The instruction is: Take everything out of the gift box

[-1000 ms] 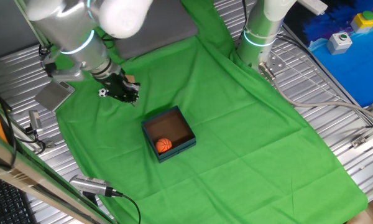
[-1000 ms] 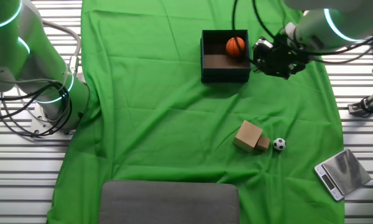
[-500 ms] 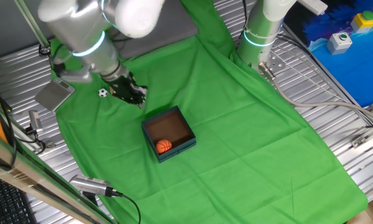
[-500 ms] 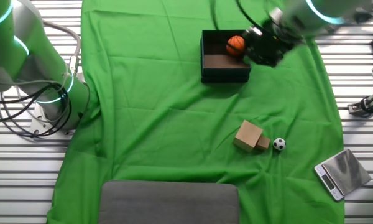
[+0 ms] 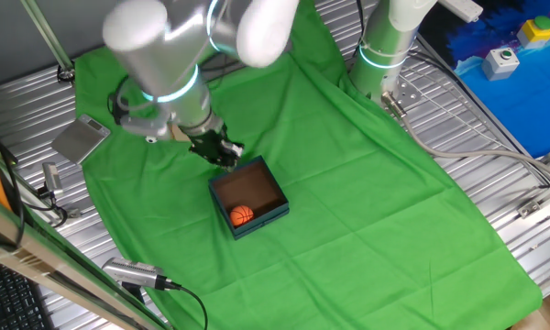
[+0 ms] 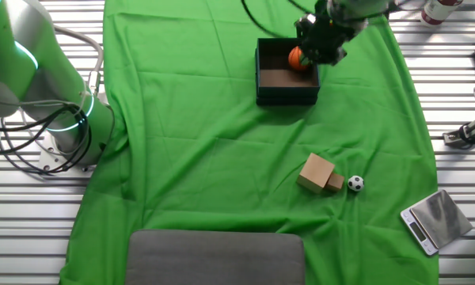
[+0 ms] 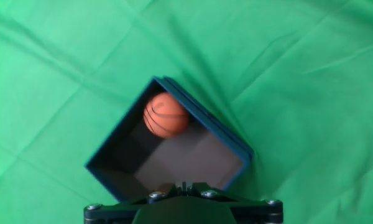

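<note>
The gift box (image 5: 267, 219) sits on the green cloth with dark teal walls and a brown inside. It also shows in the other fixed view (image 6: 285, 96) and the hand view (image 7: 234, 142). The orange basketball (image 5: 243, 214) lies in one corner of it (image 6: 297, 58) (image 7: 166, 114). My gripper (image 5: 225, 154) hovers over the box's far edge (image 6: 317, 49); its fingers look closed and empty. The hand view shows only the gripper's base, looking down into the box. The tan wooden block (image 6: 317, 172) and the soccer ball (image 6: 355, 183) lie together on the cloth, well away from the box.
A grey metal scale (image 6: 433, 220) lies off the cloth's corner (image 5: 81, 139). A grey pad (image 6: 215, 257) covers one end of the cloth. A second arm's base (image 5: 385, 50) stands at the cloth's edge (image 6: 63, 119). A blue mat (image 5: 513, 82) is at the far right.
My gripper has moved a short way from beside the gift box and now hangs over its edge. The toys have not moved.
</note>
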